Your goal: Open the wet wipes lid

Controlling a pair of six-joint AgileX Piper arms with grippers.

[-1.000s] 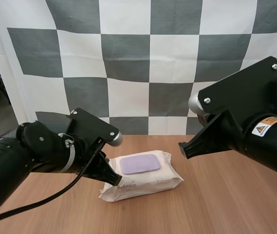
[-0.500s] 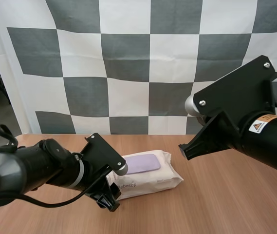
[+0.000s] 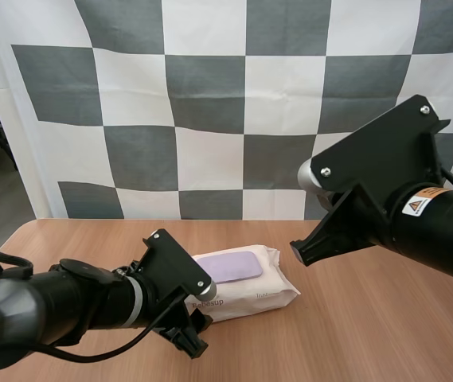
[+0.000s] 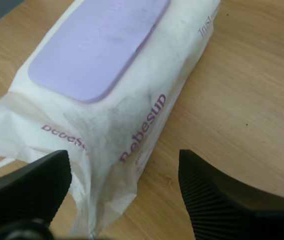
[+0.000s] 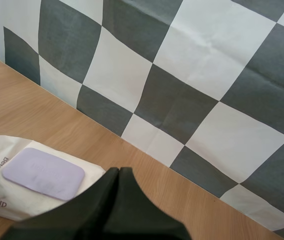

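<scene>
So, the wet wipes pack [image 3: 250, 296] lies flat in the middle of the surface [image 3: 369, 334], with its purple lid [image 3: 228, 267] facing up and not yet lifted. My left jaws are spread wide and low at the crimped end, with that corner between them but not squeezed. I reckon they're moving in to pin the pack. My right jaws are clenched on nothing and hover above the opposite end, probably lined up to flick the lid's edge.
</scene>
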